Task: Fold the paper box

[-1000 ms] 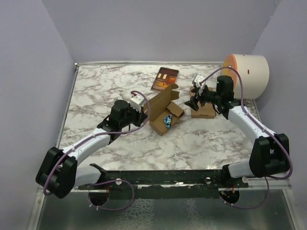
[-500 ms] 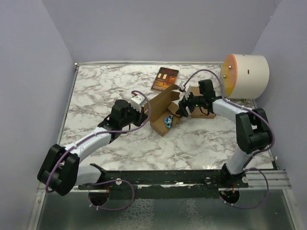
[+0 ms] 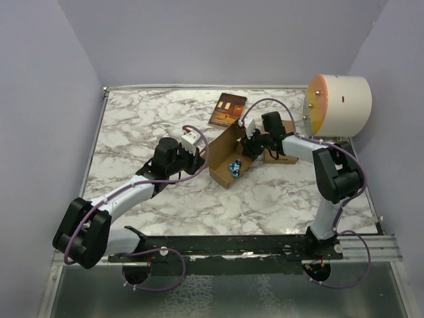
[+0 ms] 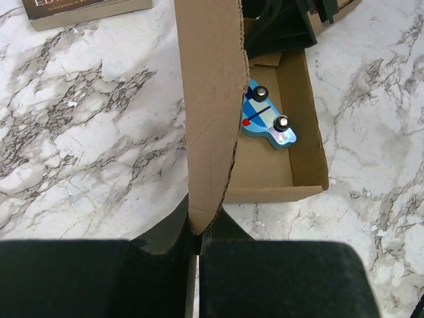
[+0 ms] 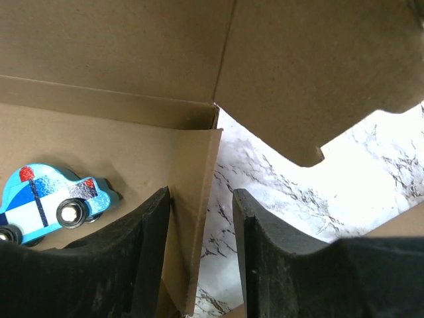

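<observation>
The paper box [image 3: 224, 151] is lying open at the middle of the top view, its lid standing up along the tray's upper-left side. The left gripper [image 4: 197, 232] is pinching the lid's edge at the bottom centre of its wrist view, fingers clamped together on the cardboard. The right gripper [image 5: 201, 199] is hovering at the box's right end, fingers apart and straddling the tray's end flap. The flap is leaning against one finger, with marble showing beside the other. A blue toy car [image 4: 266, 120] is sitting inside the tray. The box is resting on a grey-veined marble tabletop [image 3: 146, 119]. A book [image 3: 227, 109], a second brown carton [image 3: 286, 156] and a white drum [image 3: 339, 103] are lying toward the upper right. Lilac walls [image 3: 199, 40] are enclosing the table.
</observation>
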`<state>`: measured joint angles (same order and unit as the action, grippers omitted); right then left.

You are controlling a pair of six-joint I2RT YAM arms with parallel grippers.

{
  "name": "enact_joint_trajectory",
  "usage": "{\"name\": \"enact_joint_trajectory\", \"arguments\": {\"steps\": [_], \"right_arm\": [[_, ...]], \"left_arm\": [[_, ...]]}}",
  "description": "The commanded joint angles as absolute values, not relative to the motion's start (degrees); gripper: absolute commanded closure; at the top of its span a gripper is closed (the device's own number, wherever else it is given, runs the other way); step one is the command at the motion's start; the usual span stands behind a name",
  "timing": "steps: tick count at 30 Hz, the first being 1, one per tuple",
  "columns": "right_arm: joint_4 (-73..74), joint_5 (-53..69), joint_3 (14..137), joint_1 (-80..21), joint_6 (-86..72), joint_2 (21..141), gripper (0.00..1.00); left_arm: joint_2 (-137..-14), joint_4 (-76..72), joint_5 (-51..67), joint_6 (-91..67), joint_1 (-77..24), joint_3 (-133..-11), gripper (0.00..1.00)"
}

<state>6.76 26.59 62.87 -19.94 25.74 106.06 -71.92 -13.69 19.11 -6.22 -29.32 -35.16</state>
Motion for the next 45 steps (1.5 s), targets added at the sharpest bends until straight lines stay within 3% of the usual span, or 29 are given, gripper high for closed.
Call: {"name": "enact_joint_trajectory", "arguments": {"steps": [1, 6, 9, 11, 15, 17, 24, 31, 40, 45], "right_arm": [[5.70, 22.07, 63.83, -20.48, 26.00, 106.97, 0.55], [5.31, 21.00, 63.78, -21.03, 25.77, 107.30, 0.55], [4.72, 19.48, 63.49, -21.80, 25.90, 107.70, 0.61], [4.34, 18.00, 63.26, -22.36, 26.09, 108.04, 0.68], [1.42, 10.53, 61.62, -23.89, 26.80, 107.01, 0.97], [-0.62, 7.48, 60.44, -24.08, 27.05, 105.77, 0.99], [-0.13, 9.64, 59.69, -24.17, 27.64, 105.21, 0.99], [1.59, 13.71, 60.29, -24.10, 26.11, 102.92, 0.71], [1.99, 15.36, 59.64, -23.67, 25.19, 98.48, 0.60], [2.29, 17.64, 59.17, -23.40, 25.20, 98.22, 0.59]], "left_arm": [[-72.06, -14.96, 21.44, -5.86, -29.09, -36.47, 1.00], [-72.16, -15.22, 21.66, -5.93, -29.09, -36.47, 1.00], [-72.24, -15.29, 21.83, -6.13, -29.05, -36.52, 1.00], [-72.12, -15.31, 21.92, -6.23, -29.09, -36.56, 1.00], [-71.92, -15.29, 21.71, -6.25, -29.05, -36.39, 1.00], [-71.81, -15.23, 21.54, -6.26, -29.04, -36.31, 1.00], [-72.40, -15.55, 21.94, -6.39, -29.09, -36.71, 1.00], [-71.79, -14.97, 20.91, -6.10, -29.09, -36.40, 1.00], [-71.61, -14.22, 20.27, -5.63, -29.00, -36.56, 1.00], [-71.63, -14.22, 20.50, -5.75, -28.91, -36.65, 1.00]]}}
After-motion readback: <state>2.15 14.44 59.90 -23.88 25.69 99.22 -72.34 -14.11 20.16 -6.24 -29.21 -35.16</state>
